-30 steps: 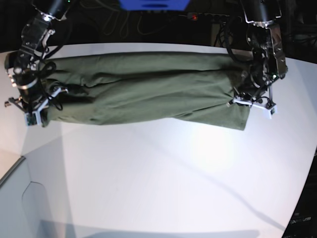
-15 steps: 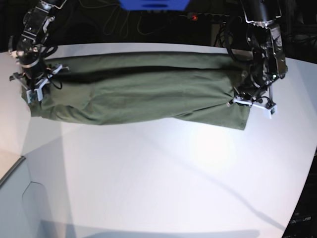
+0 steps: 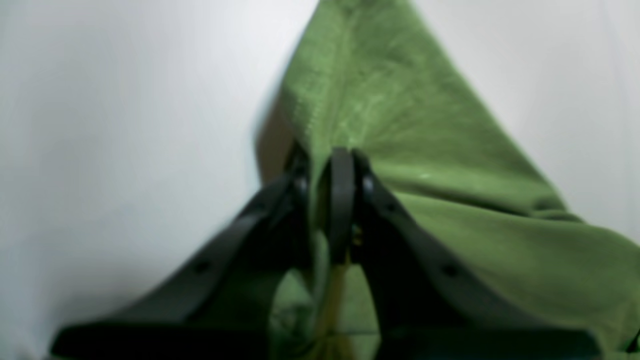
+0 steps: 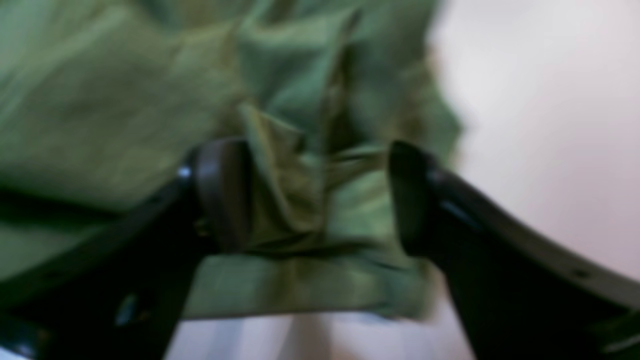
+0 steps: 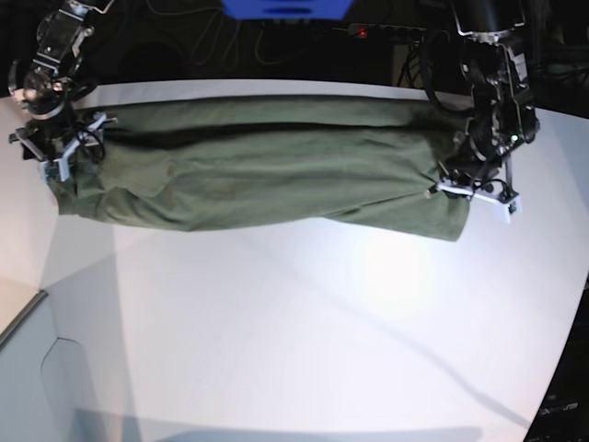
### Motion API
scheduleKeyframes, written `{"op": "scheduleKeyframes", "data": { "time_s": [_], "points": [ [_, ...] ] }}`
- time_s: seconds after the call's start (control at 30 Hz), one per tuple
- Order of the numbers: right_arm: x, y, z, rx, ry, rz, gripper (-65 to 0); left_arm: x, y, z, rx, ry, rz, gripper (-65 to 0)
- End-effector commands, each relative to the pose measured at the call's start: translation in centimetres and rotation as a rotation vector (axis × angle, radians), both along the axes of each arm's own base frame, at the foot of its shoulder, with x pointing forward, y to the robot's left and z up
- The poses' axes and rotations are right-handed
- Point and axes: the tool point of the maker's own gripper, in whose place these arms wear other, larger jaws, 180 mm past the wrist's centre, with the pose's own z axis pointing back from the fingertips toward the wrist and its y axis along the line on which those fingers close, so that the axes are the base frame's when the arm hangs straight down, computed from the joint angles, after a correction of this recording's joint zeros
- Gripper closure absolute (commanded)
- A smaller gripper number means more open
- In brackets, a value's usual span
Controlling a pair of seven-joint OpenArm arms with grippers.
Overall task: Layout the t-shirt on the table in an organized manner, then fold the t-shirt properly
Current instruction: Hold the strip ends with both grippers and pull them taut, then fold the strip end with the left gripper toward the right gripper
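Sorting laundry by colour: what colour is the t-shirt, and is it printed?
The t-shirt is plain olive green, no print visible; the base view shows it best.

The left gripper is held low at the base view's right, its jaws pinched together on a fold of the shirt. The right gripper is raised at the far left, jaws spread wide with cloth between them.
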Motion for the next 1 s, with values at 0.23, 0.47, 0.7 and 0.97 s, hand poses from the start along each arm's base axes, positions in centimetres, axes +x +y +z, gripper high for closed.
{"op": "scheduleKeyframes", "data": {
  "time_s": [0.23, 0.47, 0.7, 0.97],
  "points": [
    [1.5, 1.9, 2.3, 0.009, -0.093, 0.019, -47.3, 0.9, 0.2, 3.7, 0.039, -0.109, -0.011, 0.0],
    [1.9, 4.8, 0.4, 0.077, -0.062, 0.064, -47.3, 0.7, 0.1, 6.1, 0.068, -0.166, -0.022, 0.0],
    [1.9, 5.9, -2.6, 0.153, -0.006, 0.053, -47.3, 0.5, -1.9, 8.9, 0.06, -0.245, -0.04, 0.0],
    [2.0, 5.8, -3.5, 0.169, 0.012, 0.054, -47.3, -0.1, -7.4, 9.6, 0.0, -0.268, -0.138, 0.0]
  ]
}}
